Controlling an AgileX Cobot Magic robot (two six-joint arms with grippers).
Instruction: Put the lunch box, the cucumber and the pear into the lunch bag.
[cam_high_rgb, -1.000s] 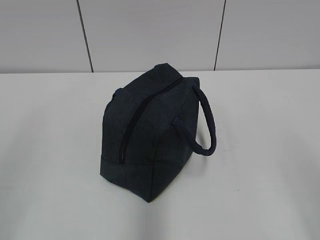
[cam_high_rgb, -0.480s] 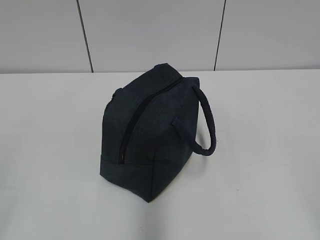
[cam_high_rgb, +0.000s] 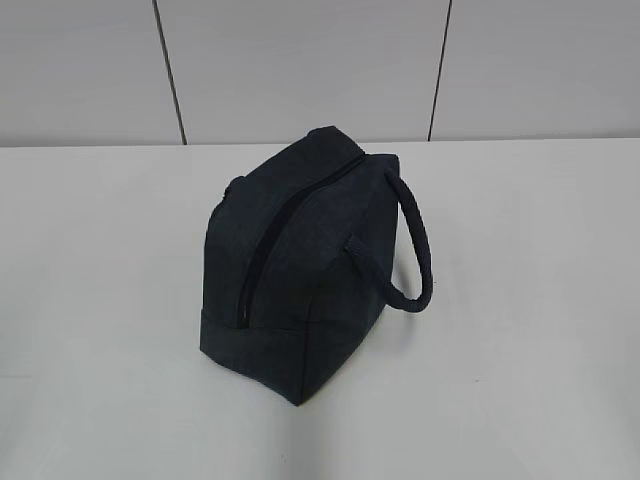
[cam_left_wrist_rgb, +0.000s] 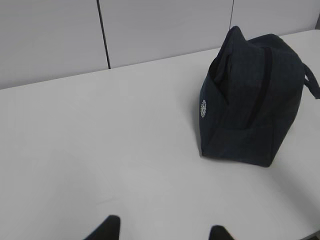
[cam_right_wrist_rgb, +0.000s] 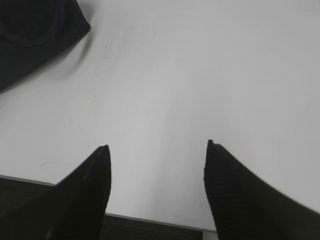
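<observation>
1. The lunch bag (cam_high_rgb: 300, 265) stands on the white table (cam_high_rgb: 520, 300) near the middle of the exterior view, one corner turned toward the camera at 6 o'clock.
2. Its zip (cam_high_rgb: 275, 235) runs as a dark line from the top ridge down the face at 9 o'clock and looks closed along the length that shows.
3. A padded loop handle (cam_high_rgb: 415, 245) arches off the bag's side at 3 o'clock; a second handle (cam_left_wrist_rgb: 220, 80) lies against the other side in the left wrist view.
4. In the left wrist view the bag sits at 2 o'clock, with a small round white badge (cam_left_wrist_rgb: 203, 108) on its end panel.
5. The left hand (cam_left_wrist_rgb: 162, 232) shows only its two dark fingertips (cam_left_wrist_rgb: 107, 227) at 6 o'clock; they stand apart with bare table between them, holding nothing.
6. The right hand (cam_right_wrist_rgb: 156, 150) is spread wide over bare table near the table's front edge, empty, its fingers (cam_right_wrist_rgb: 235, 190) well apart.
7. In the right wrist view a corner of the bag fills 11 o'clock, well clear of that hand.
8. A grey panelled wall (cam_high_rgb: 300, 70) stands behind the table at 12 o'clock.
9. The lunch box, cucumber and pear show in no view.
</observation>
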